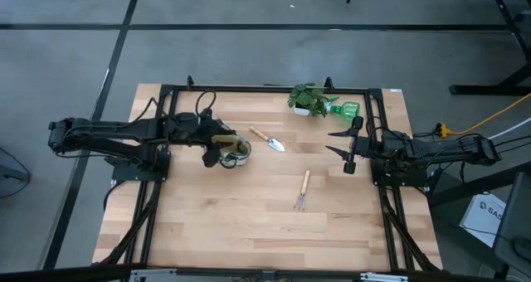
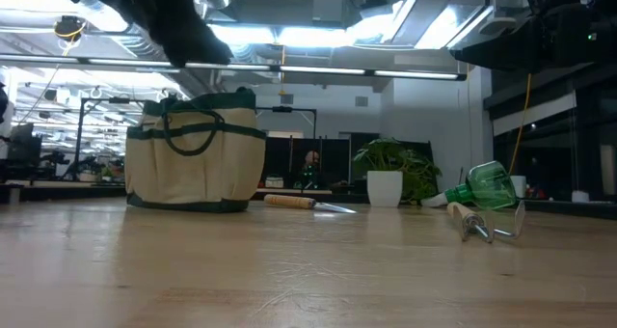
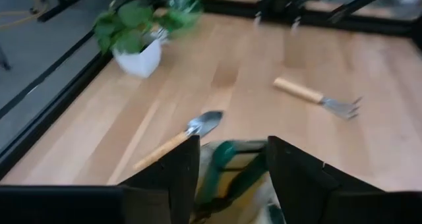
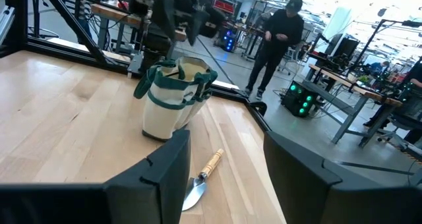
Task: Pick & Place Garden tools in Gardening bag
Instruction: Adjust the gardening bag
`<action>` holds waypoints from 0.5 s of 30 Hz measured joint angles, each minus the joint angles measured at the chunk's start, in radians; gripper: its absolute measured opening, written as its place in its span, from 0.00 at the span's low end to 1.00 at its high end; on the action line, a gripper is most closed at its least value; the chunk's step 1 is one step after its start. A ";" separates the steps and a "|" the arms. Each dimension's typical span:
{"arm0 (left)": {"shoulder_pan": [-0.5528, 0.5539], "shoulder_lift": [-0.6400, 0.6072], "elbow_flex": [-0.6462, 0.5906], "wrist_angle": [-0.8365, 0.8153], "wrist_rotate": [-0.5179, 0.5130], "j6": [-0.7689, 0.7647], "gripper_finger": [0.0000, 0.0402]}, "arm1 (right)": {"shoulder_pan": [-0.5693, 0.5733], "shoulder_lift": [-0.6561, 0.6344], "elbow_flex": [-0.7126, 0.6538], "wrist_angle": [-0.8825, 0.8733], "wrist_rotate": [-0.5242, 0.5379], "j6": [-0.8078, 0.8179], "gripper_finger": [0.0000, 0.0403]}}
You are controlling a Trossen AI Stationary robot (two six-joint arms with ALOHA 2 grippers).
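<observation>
The tan gardening bag (image 1: 236, 149) with green trim stands upright on its base at the table's left middle; it also shows in the low view (image 2: 198, 154). My left gripper (image 1: 217, 155) hovers open just above its mouth, and the green handles (image 3: 231, 168) show between its fingers without touching them. The trowel (image 1: 267, 139) lies flat just right of the bag. The hand fork (image 1: 302, 191) lies flat near the table's middle. The green plastic tool (image 1: 346, 109) lies at the far right beside the plant. My right gripper (image 1: 335, 143) is open, high above the table's right side.
A leafy plant in a white pot (image 1: 310, 99) stands at the far edge, next to the green tool. A black frame (image 1: 249, 87) runs around the tabletop. Bare wood lies along the near half (image 1: 249, 232). A person (image 4: 280, 39) stands in the room beyond the table.
</observation>
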 joint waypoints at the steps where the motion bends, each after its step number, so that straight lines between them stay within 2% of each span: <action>1: -0.017 -0.001 0.000 0.017 0.000 -0.006 0.44 | 0.000 0.000 0.000 0.000 0.000 0.000 0.48; 8: -0.160 0.017 0.000 0.139 -0.038 0.018 0.45 | 0.000 0.000 0.000 0.000 0.000 0.000 0.48; 15: -0.365 0.118 0.000 0.275 -0.192 0.096 0.44 | 0.000 0.000 0.000 0.000 0.000 0.000 0.48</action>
